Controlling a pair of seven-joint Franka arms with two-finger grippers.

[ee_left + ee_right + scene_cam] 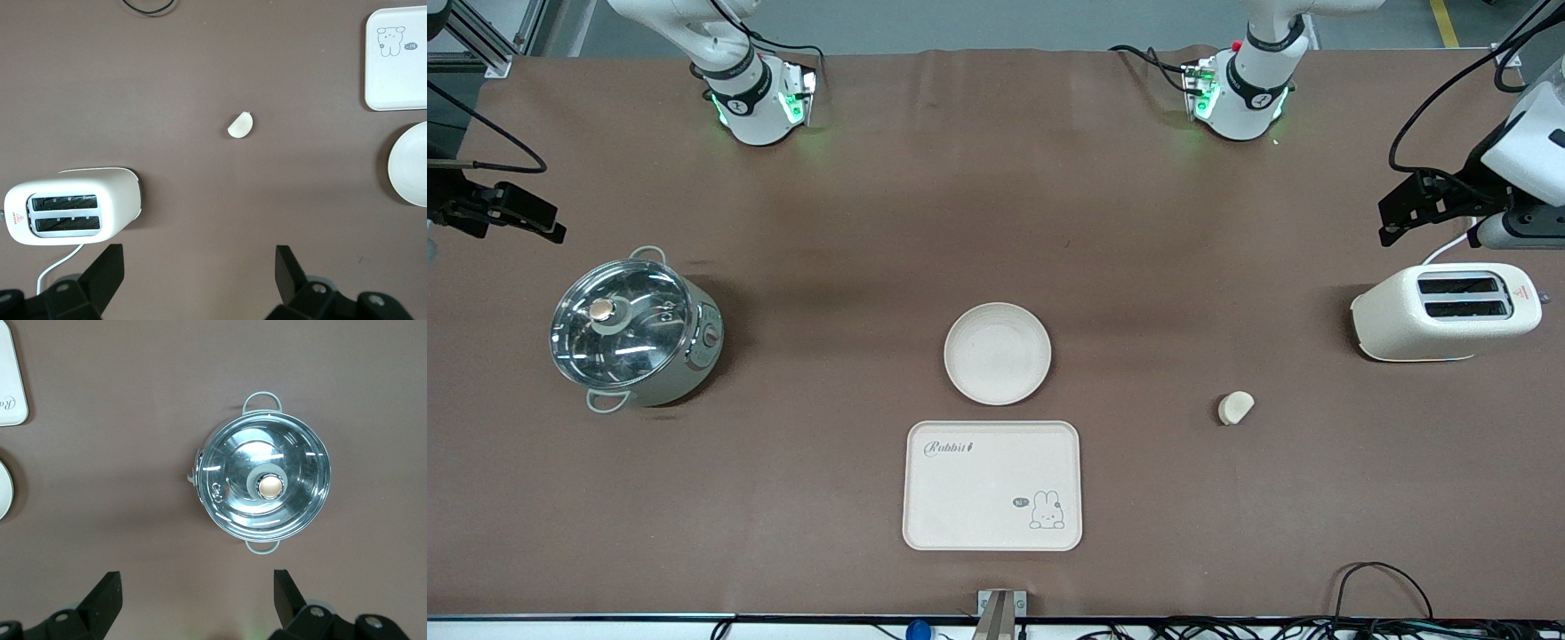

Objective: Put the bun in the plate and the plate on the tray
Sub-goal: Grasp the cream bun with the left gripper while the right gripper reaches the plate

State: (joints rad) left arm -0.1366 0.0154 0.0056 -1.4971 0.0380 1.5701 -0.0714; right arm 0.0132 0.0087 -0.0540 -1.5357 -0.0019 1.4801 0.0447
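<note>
The bun (1235, 407) lies on the brown table, between the plate and the toaster; it also shows in the left wrist view (241, 125). The round plate (997, 353) is empty at the table's middle. The tray (992, 484) with "Rabbit" lettering lies just nearer to the front camera than the plate and is also empty. My left gripper (1396, 222) hangs open and empty in the air beside the toaster (199, 267). My right gripper (534, 218) hangs open and empty near the pot (197, 590).
A white toaster (1445, 311) stands at the left arm's end of the table, its cord trailing. A steel pot with a glass lid (636, 329) stands at the right arm's end. Cables lie along the table's front edge.
</note>
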